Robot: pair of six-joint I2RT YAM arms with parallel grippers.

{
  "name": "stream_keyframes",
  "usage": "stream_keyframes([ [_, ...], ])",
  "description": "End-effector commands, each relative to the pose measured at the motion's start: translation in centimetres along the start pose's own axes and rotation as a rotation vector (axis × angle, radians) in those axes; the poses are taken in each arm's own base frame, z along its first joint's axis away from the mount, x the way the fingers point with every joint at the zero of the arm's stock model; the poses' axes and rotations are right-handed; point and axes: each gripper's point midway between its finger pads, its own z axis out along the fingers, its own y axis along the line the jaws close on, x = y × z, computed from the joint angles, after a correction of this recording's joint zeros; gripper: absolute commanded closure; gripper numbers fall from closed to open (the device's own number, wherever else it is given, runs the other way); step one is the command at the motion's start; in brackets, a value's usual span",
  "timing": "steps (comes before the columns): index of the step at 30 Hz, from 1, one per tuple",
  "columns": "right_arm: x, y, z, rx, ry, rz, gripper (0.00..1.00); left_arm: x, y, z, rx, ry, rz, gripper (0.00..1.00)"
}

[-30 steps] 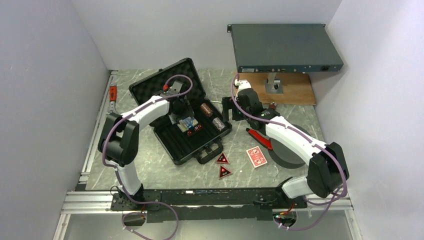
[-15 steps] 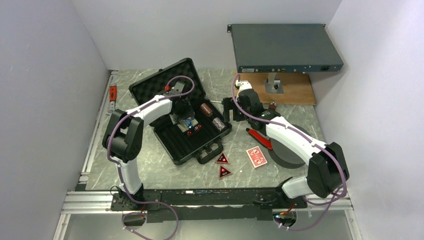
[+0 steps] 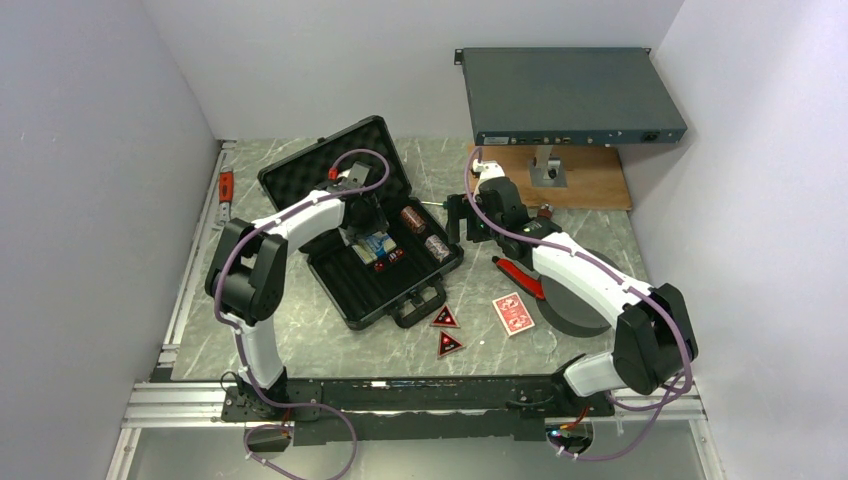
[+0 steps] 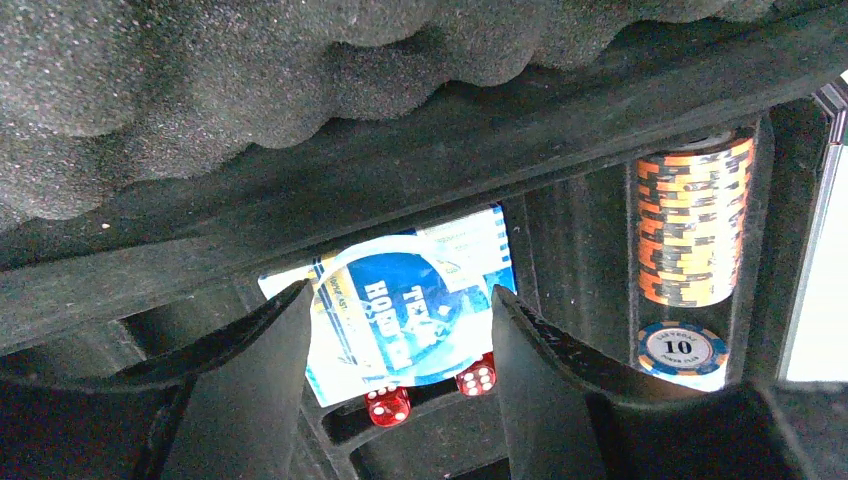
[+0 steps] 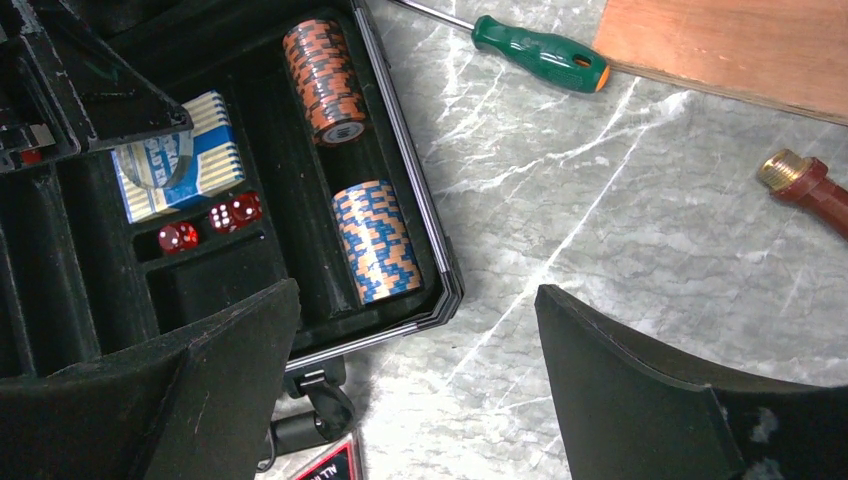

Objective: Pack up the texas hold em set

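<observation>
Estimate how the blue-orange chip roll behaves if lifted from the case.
The chip roll looks like loose stacked chips, no wrapper visible, so a mid-stack pinch would probably spill it; squeezing end to end seems safer. Being round and on its side, it would likely roll on the table. Its slot in the case looks snug, so finger room seems tight.

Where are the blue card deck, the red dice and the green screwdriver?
blue card deck (image 4: 410, 300): left wrist view, printed face.
red dice (image 5: 235, 212): right wrist view, top of one die.
green screwdriver (image 5: 535, 52): right wrist view, handle.
</observation>
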Motion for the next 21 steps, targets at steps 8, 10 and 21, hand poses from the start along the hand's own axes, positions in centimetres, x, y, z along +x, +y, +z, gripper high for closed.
stream_keyframes([
  [8, -1.0, 0.4, 0.2, -0.026, -0.035, 0.023, 0.08, -1.0, -1.8, -2.1, 0.109, -0.079, 0.007, 0.20],
  [10, -0.9, 0.4, 0.3, -0.027, -0.034, 0.022, 0.08, -1.1, -1.7, -2.6, 0.106, -0.093, 0.010, 0.14],
  [21, -0.9, 0.2, 0.3, -0.023, -0.036, 0.025, 0.08, -2.9, -1.8, -7.8, 0.148, -0.227, 0.101, 0.10],
])
